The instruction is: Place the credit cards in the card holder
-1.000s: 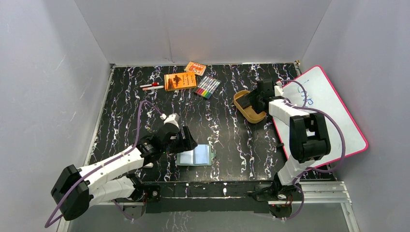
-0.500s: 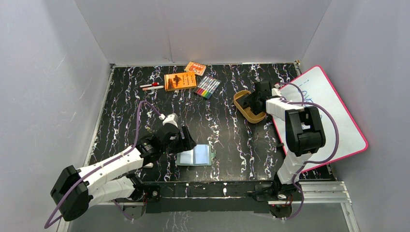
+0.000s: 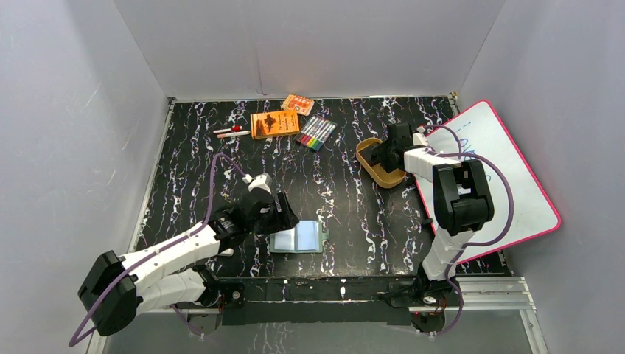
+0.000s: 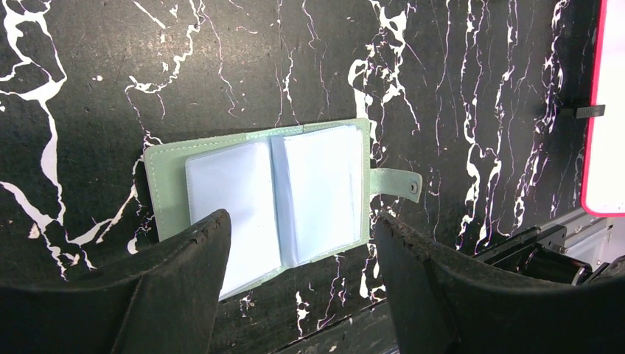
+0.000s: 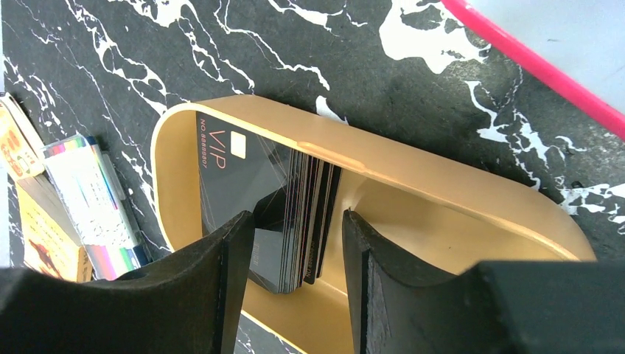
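The step in hand is the pick-up of a card. The right hand (image 5: 295, 247) hangs over the tan tray (image 5: 449, 188), its fingers apart and empty. The credit cards (image 5: 247, 166) stand as a leaning stack inside the tray. The stack sits between the two fingers and just beyond their tips, with the front "VIP" card facing the hand's left finger. Whether either finger touches a card cannot be told.

The left hand (image 4: 298, 236) hovers with its fingers spread wide and holds nothing. The card holder (image 4: 254, 184) lies open flat on the counter (image 4: 88, 66) directly below and ahead of it, clear sleeves up and snap tab (image 4: 398, 184) out to the hand's right.

No card is in the holder yet, so the task looks barely begun. The next move likely calls for the right hand to close on one card or a few, not the whole stack. It must then lift that clear of the tray wall. The left hand seems placed to pin the holder.
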Tool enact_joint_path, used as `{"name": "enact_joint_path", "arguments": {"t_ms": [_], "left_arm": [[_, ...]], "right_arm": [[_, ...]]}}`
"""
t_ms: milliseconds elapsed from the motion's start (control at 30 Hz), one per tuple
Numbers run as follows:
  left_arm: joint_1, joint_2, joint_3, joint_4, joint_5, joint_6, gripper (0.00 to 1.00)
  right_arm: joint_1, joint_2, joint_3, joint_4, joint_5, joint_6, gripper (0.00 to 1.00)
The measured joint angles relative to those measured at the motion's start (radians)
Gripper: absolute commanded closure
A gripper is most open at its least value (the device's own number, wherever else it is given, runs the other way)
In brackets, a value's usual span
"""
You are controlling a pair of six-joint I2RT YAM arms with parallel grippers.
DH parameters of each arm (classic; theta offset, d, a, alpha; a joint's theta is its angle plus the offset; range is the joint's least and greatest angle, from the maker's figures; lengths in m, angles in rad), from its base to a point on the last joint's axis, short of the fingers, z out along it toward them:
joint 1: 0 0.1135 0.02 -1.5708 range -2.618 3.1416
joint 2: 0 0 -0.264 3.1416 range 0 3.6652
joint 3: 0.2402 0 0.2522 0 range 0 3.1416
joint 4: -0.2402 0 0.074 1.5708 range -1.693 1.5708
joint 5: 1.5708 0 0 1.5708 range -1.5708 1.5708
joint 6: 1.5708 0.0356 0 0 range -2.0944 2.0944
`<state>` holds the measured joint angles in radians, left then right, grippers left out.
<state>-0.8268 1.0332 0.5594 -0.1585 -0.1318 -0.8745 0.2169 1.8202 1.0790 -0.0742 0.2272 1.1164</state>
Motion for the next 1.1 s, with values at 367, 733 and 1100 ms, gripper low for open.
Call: {"name": "enact_joint_path", "arguments": {"t_ms": [367,733,1100], "left_arm": [[0.000,0.006,0.000,0.000,0.000,0.000,0.31],[0.000,0.006,0.000,0.000,-0.010,0.000,0.31],[0.000,0.006,0.000,0.000,-0.010,0.000,0.31]], "right_arm": [[0.000,0.003,0.000,0.021,-0.018,-0.025,0.56],[0.000,-0.012,-0.024,0.059,-0.027,-0.046,0.65],[0.000,-0.030,-0.047,0.065,-0.032,-0.061,0.47]]}}
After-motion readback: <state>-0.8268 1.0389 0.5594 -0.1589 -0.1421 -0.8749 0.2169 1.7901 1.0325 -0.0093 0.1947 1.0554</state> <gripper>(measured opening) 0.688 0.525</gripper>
